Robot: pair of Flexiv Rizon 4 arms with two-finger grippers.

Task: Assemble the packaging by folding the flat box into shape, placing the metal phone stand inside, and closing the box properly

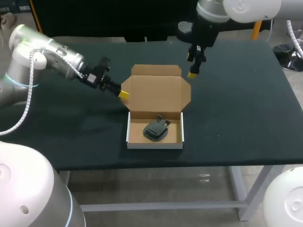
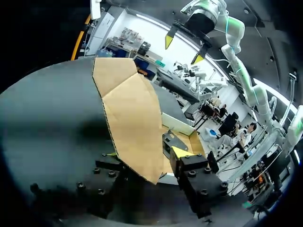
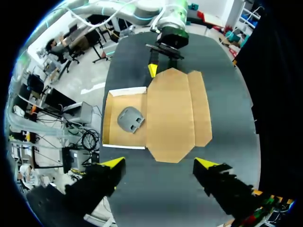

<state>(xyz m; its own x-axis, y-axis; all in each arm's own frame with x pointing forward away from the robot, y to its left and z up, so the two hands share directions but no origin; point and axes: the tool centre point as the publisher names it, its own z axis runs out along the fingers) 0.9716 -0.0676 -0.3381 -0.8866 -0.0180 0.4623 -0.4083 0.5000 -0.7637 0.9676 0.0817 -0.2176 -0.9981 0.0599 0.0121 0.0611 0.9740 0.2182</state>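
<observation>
The dark green worktop (image 1: pixel 236 118) is carrying one open cardboard box (image 1: pixel 156 92) near its middle. The lid is swinging back toward the far edge with its flaps spread, and the white-walled tray is sitting toward the near edge. The dark metal phone stand (image 1: pixel 156 130) is lying inside the tray. The left end effector (image 1: pixel 122 93) is closing its half-open fingers at the lid's left edge, one lid corner between them, ungripped. The right end effector (image 1: pixel 191 65) is hovering wide open just beyond the lid's far right corner.
</observation>
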